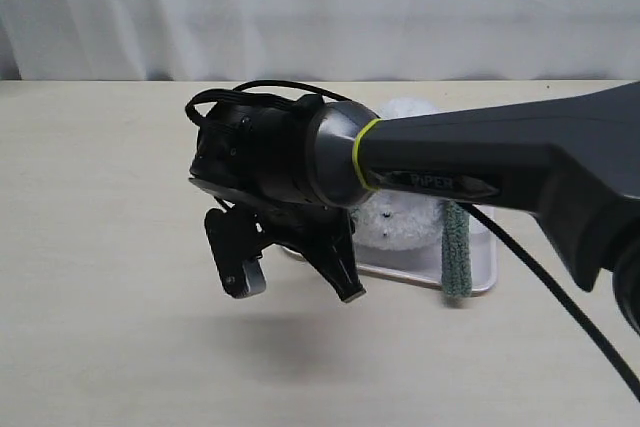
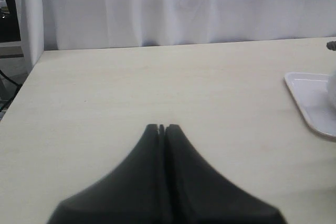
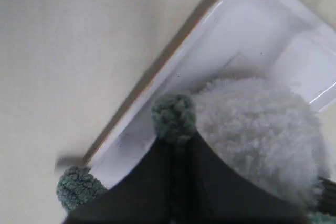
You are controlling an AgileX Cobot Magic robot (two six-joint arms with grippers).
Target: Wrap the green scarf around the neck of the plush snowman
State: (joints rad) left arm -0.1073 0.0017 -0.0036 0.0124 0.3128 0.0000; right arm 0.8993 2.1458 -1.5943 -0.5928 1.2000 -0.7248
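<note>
While the right gripper (image 3: 181, 142) pinches 1 end of the scarf (image 3: 173, 115) beside the snowman (image 3: 257, 124) and the left gripper (image 2: 161, 127) sits closed and empty, wrapping seems midway. Next, carry that end around.

Soft, even light throughout. A faint shadow lies on the bench (image 1: 110, 277) beneath the arm (image 1: 480, 162). Both wrist views are blurred up close

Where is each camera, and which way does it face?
Exterior: off the arms, facing across the table toward the curtain; a black arm crosses from the right.
Left wrist: on the left arm, looking along the table; the shut left gripper shows.
Right wrist: looking down on the plush snowman; the right gripper pinches the green scarf.
All share the white tray.
</note>
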